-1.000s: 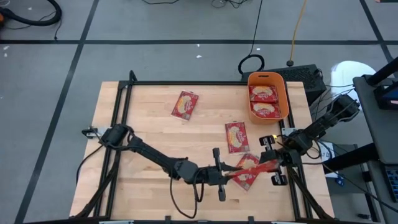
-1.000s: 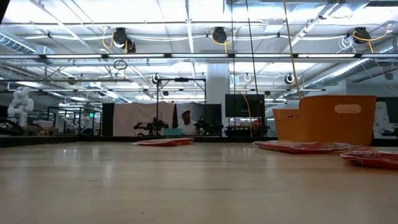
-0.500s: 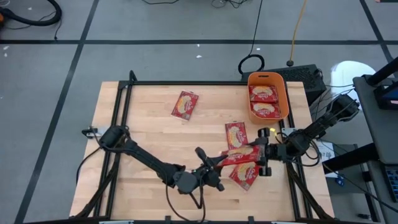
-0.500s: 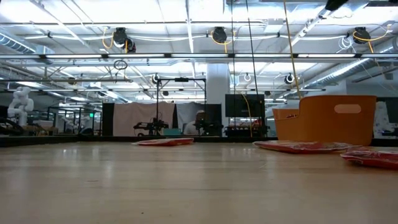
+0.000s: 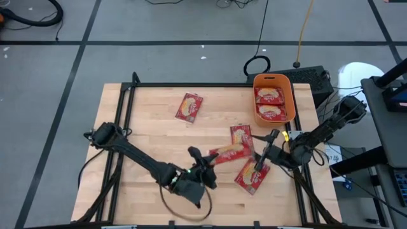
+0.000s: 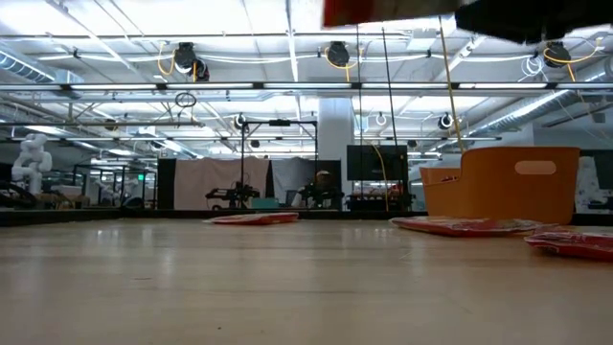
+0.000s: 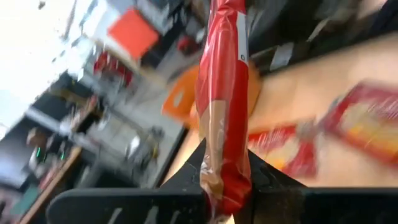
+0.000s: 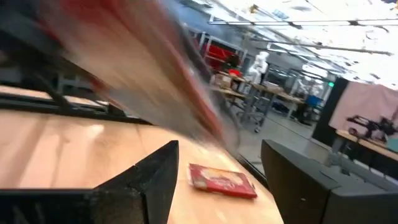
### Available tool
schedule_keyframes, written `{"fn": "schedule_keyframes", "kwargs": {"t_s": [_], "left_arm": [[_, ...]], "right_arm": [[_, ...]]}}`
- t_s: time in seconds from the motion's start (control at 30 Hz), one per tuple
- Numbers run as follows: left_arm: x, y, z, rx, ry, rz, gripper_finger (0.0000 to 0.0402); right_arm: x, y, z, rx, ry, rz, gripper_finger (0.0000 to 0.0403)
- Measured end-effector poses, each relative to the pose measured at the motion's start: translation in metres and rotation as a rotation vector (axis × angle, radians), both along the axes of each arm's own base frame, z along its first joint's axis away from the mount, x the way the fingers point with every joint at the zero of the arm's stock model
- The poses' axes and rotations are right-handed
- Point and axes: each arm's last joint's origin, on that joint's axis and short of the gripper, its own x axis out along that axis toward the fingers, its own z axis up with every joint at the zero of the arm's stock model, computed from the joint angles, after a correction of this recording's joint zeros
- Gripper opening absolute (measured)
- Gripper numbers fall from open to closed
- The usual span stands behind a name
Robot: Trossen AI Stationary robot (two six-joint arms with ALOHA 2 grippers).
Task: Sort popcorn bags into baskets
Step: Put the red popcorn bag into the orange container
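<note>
The table (image 5: 152, 121) is pale wood in jointed strips, smooth with a soft sheen that mirrors the ceiling lights in the low view. Its frame (image 5: 191, 84) is matt black metal. The popcorn bags (image 5: 189, 107) are glossy red film, and the one pinched in the left gripper (image 7: 225, 180) shows crinkled, shiny wrap. At two o'clock, the orange basket (image 5: 289, 95) is smooth plastic.

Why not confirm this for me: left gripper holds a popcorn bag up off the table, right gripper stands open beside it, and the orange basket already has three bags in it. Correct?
Not quite. In the high view the orange basket has two bags in it, not three. The rest stands: the left gripper holds a popcorn bag up off the table, and the right gripper stands open beside it.
</note>
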Motion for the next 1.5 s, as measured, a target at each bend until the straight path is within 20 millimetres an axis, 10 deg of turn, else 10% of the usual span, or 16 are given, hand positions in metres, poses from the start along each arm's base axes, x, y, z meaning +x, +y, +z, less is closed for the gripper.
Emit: {"fn": "schedule_keyframes", "kwargs": {"t_s": [0.3,0.6,0.87,1.5], "left_arm": [[-0.013,0.046,-0.032,-0.178,0.115,0.220,0.0031],[-0.014,0.056,-0.041,-0.317,0.231,0.203,0.0025],[-0.017,0.047,-0.042,-0.342,0.257,0.161,0.0033],[-0.007,0.062,-0.042,-0.331,0.339,0.105,0.0035]], "right_arm": [[0.028,0.035,0.035,-0.139,0.259,-0.131,0.0213],[0.089,0.057,0.042,-0.187,0.487,0.097,0.0212],[0.126,0.034,0.035,-0.191,0.737,0.009,0.0212],[0.142,-0.001,0.023,-0.238,0.909,0.094,0.0157]]}}
